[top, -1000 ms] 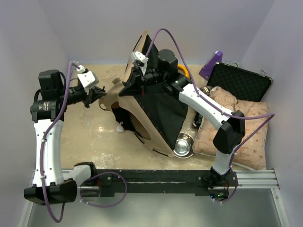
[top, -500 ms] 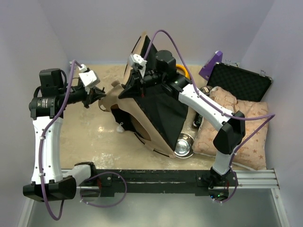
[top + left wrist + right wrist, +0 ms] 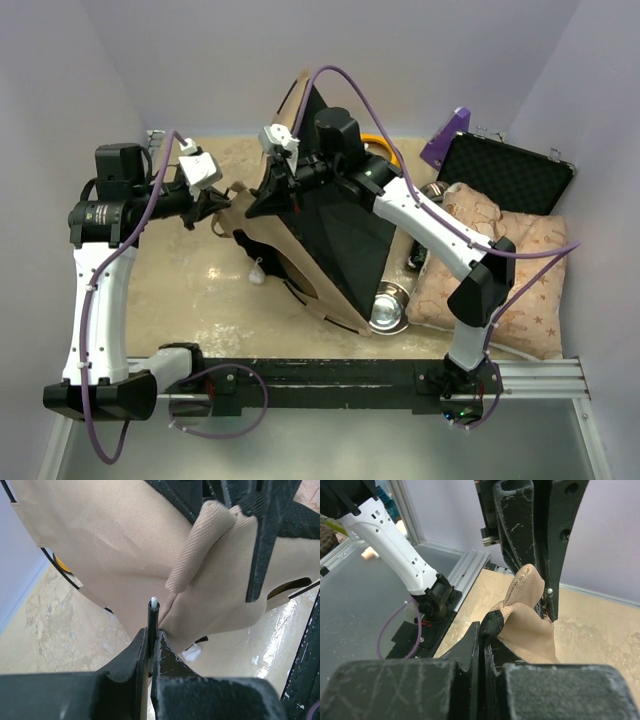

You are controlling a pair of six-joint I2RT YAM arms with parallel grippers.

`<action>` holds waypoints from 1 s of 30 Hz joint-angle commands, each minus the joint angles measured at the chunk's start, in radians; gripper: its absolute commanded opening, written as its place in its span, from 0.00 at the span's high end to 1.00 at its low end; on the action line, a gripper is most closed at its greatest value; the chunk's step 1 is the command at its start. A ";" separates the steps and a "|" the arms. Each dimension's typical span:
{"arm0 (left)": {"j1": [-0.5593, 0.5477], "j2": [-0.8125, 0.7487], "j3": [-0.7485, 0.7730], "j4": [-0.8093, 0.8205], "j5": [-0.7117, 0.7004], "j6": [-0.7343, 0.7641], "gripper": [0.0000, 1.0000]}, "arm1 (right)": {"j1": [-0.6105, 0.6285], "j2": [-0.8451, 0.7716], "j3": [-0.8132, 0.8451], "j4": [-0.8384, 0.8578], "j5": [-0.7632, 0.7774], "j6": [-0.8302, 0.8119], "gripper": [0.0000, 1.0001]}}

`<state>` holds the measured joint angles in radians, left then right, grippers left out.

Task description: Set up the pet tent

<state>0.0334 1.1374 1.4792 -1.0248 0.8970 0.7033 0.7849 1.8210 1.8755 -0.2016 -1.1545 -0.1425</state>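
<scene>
The pet tent (image 3: 340, 250) stands half-raised in the middle of the desk (image 3: 190, 290). Its black lining faces up and its tan fabric spills toward its left side. At the tent's left edge, the left gripper (image 3: 152, 635) is pressed together on a thin black pole (image 3: 152, 614) with a white tip, and tan cloth lies against the pole. Just right of that, at the tent's upper left corner, the right gripper (image 3: 482, 630) is clamped on a fold of the tan fabric. A steel bowl (image 3: 388, 305) sits touching the tent's near right corner. A star-patterned cushion (image 3: 520, 270) lies to the right of the tent, with an open black case (image 3: 505, 180) behind the cushion.
</scene>
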 commanded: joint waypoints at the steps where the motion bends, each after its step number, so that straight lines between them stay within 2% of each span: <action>1: -0.024 0.009 -0.011 -0.070 -0.029 0.013 1.00 | 0.020 0.015 0.056 -0.022 -0.002 -0.031 1.00; 14: -0.024 -0.010 -0.017 -0.084 -0.050 0.036 1.00 | 0.022 0.032 0.060 -0.015 0.001 -0.028 1.00; 22: -0.024 -0.018 -0.111 -0.080 -0.073 0.048 1.00 | 0.017 0.011 0.071 0.011 -0.010 -0.008 1.00; 30: -0.024 0.008 -0.040 -0.073 -0.053 0.021 1.00 | 0.019 0.014 0.056 -0.022 -0.011 -0.037 1.00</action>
<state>0.0208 1.1030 1.4132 -1.0348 0.8551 0.7513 0.7872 1.8614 1.8874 -0.2325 -1.1374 -0.1593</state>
